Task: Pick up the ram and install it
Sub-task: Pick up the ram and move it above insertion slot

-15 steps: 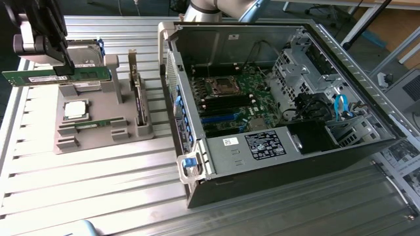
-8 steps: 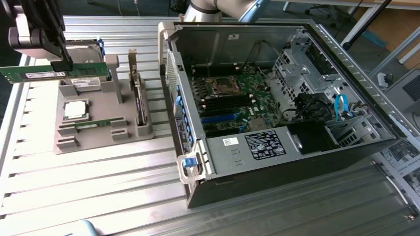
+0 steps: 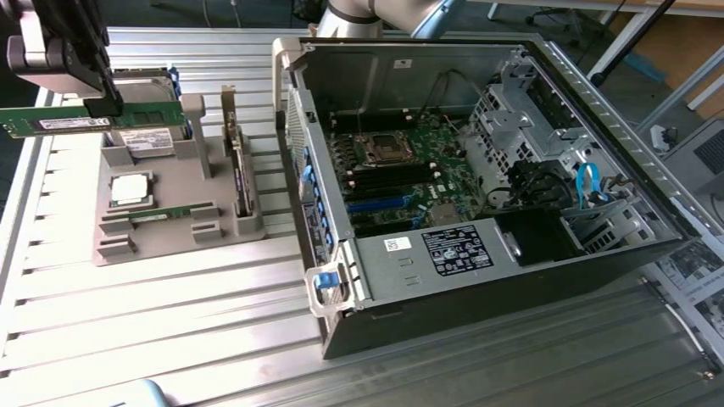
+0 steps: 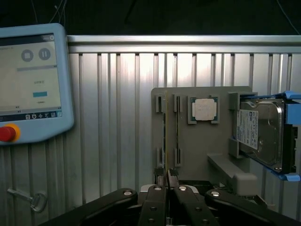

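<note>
Ram (image 3: 147, 115) with white label sits clamped in tool (image 3: 104, 108)

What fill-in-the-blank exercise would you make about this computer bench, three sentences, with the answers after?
1. The claw is shut on the green ____ stick.
2. The hard drive sits in a ____ bracket.
3. The pendant has a ____ stop button with a yellow ring.
Missing words: ram; blue; red.

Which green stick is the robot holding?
The ram in the gripper, raised over the gray tray. The other green stick sits in a tray slot.
</note>
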Controlling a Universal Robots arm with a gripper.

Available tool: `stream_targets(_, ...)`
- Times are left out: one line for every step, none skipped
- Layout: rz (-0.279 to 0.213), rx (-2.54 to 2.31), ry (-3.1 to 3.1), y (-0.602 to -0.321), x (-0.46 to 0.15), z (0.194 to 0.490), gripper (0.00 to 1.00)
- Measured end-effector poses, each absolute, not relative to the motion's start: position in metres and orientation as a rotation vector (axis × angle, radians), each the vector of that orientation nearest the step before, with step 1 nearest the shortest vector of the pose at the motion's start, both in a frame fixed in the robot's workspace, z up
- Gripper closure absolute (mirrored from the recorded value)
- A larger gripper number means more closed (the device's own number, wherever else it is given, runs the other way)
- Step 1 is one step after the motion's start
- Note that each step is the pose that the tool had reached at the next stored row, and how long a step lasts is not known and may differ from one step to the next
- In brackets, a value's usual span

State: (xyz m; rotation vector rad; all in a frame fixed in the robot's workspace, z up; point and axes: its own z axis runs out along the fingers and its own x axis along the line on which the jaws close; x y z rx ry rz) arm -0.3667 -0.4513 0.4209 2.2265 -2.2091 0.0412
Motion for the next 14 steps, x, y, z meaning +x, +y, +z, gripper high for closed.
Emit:
stream_targets(0.041,2.226,-2.209,-0.4513,-0.3667,0.4209,0.88)
stream_targets(0.041,2.226,-2.209,-0.4513,-0.3667,0.4209,0.88)
stream_targets(0.041,2.226,-2.209,-0.4513,-0.3667,0.4209,0.88)
stream_targets(0.041,2.226,-2.209,-0.4513,-0.3667,0.4209,0.88)
stream_targets(0.041,2.226,-2.209,-0.4513,-0.3667,0.4209,0.88)
stream_targets(0.041,2.226,-2.209,-0.4513,-0.3667,0.4209,0.88)
stream_targets(0.041,2.226,-2.209,-0.4513,-0.3666,0.4209,0.88)
stream_targets(0.041,2.226,-2.209,-0.4513,-0.3663,0.4210,0.88)
stream_targets(0.041,2.226,-2.209,-0.4513,-0.3659,0.4210,0.88)
stream_targets(0.041,2.226,-2.209,-0.4513,-0.3653,0.4210,0.88)
stream_targets(0.041,2.227,-2.209,-0.4513,-0.3645,0.4209,0.88)
stream_targets(0.041,2.226,-2.209,-0.4513,-0.3637,0.4210,0.88)
stream_targets(0.041,2.226,-2.209,-0.4513,-0.3626,0.4210,0.88)
stream_targets(0.041,2.226,-2.209,-0.4513,-0.3615,0.4209,0.88)
